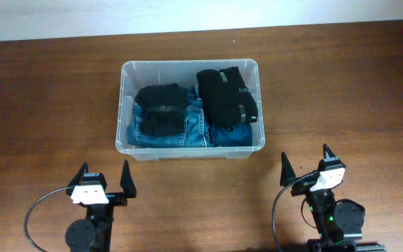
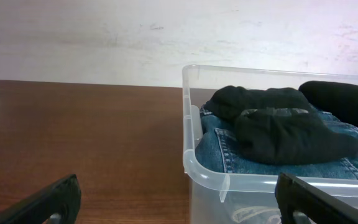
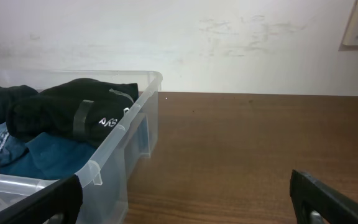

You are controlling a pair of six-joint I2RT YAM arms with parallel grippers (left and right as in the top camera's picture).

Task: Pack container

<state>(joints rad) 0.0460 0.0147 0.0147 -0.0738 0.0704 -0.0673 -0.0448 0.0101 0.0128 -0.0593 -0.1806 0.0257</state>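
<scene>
The clear plastic container [image 1: 189,151] stands on the wooden table at mid-centre. Inside lie folded blue jeans [image 1: 161,136], a black folded garment [image 1: 161,110] on the left and a larger black garment with grey bands [image 1: 227,94] on the right. The container also shows in the left wrist view [image 2: 194,168] and in the right wrist view [image 3: 114,140]. My left gripper [image 1: 104,177] is open and empty, in front of the container's left front corner. My right gripper [image 1: 306,162] is open and empty, to the front right of the container.
The brown wooden table [image 1: 47,105] spreads around the container. A pale wall [image 2: 104,37] runs behind the table's far edge. A black cable [image 1: 33,213] loops beside the left arm.
</scene>
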